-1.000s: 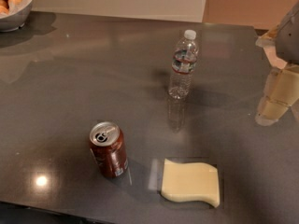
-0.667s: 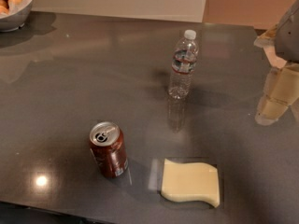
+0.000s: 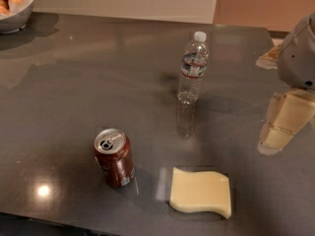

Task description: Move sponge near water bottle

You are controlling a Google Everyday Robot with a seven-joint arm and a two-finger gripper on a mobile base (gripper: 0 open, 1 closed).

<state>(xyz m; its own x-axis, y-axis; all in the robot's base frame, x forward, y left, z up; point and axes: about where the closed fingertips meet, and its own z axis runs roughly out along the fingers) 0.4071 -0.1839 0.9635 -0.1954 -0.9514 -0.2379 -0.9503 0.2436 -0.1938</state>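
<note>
The sponge [image 3: 201, 191], a flat pale yellow slab with wavy edges, lies on the dark table near the front edge. The water bottle [image 3: 192, 69], clear with a white cap and a red-and-dark label, stands upright near the table's middle, well behind the sponge. My gripper [image 3: 280, 129], cream-coloured under a grey wrist, hangs over the table's right side. It is to the right of both the bottle and the sponge, touches neither, and holds nothing that I can see.
A dark red soda can [image 3: 114, 157] stands upright left of the sponge. A bowl of round, orange-tan food [image 3: 15, 4] sits at the far left corner. The table's front edge [image 3: 74, 220] runs close below the can and sponge.
My gripper has come lower in the view and slightly left, toward the front of the table. The sponge, bottle and can have not moved.
</note>
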